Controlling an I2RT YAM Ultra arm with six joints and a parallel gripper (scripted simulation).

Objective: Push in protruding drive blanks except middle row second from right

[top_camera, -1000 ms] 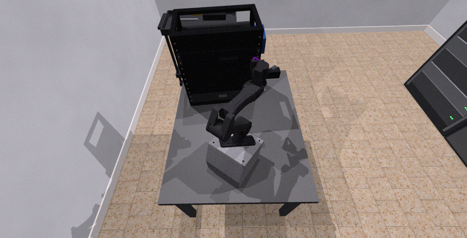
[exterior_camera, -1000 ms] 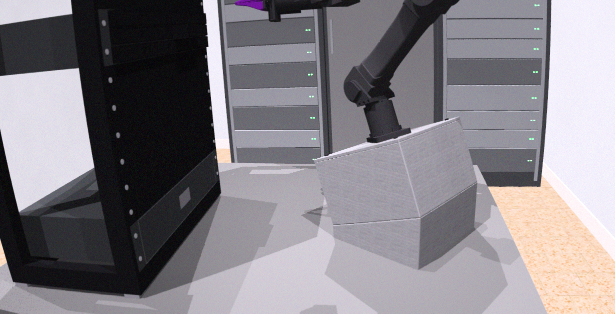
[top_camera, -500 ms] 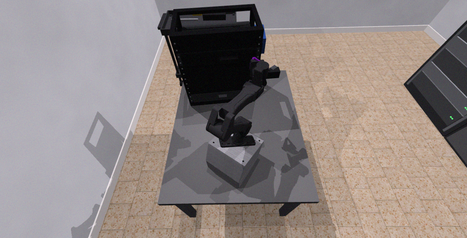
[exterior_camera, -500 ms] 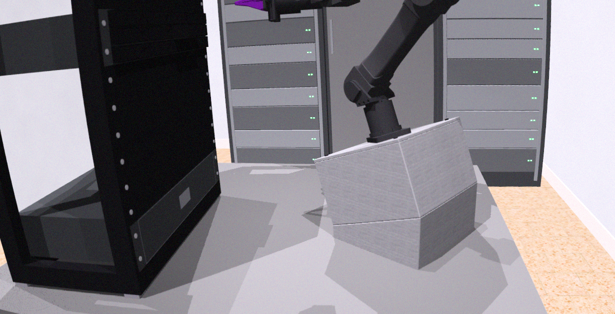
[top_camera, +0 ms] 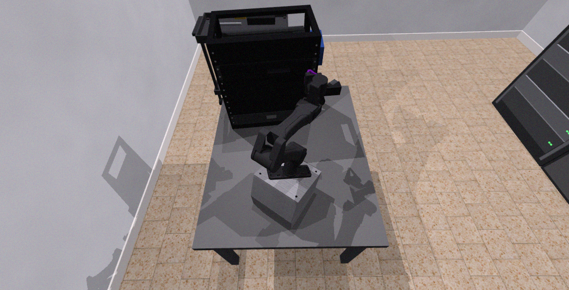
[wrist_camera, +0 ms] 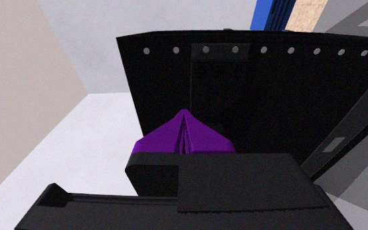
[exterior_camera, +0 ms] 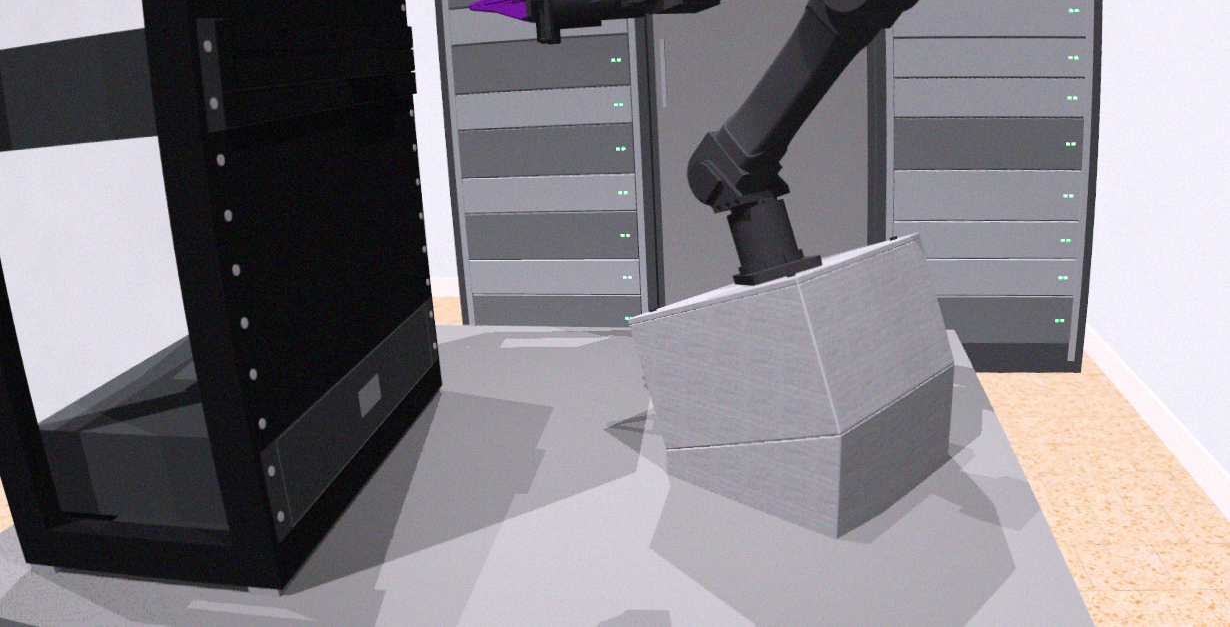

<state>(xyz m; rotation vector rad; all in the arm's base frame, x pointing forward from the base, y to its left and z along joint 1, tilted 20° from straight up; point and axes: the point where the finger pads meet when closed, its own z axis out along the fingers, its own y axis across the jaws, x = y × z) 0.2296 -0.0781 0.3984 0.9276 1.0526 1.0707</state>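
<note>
Rack of black metal, tall and open-framed (top_camera: pixel 308 13), stands at the far end of the dark grey table (top_camera: pixel 369 224) in the top view, its dark front facing the arm. The black six-joint arm (top_camera: pixel 296 119) rises from a grey block pedestal (top_camera: pixel 278 204) near the table's middle and reaches toward the rack's right side as seen from the arm. Its end effector (top_camera: pixel 312 72), with purple fingers, sits close to the rack's right front post, high up. A blue part (top_camera: pixel 322 47) shows on the rack's right flank.

From the exterior view, the rack (exterior_camera: pixel 180 219) rests flat on the table (exterior_camera: pixel 533 537). The end effector (exterior_camera: pixel 492 2) is level with the rack's upper part and apart from its front, pointing at it; the purple fingers are pressed together into one point with nothing between them. Grey server cabinets (exterior_camera: pixel 989 107) stand behind the arm.

In the wrist view, the clenched purple fingers meet at a tip aimed at the rack's dark front (wrist_camera: pixel 312 53), near its perforated post. Individual drive blanks cannot be made out on the black face.
</note>
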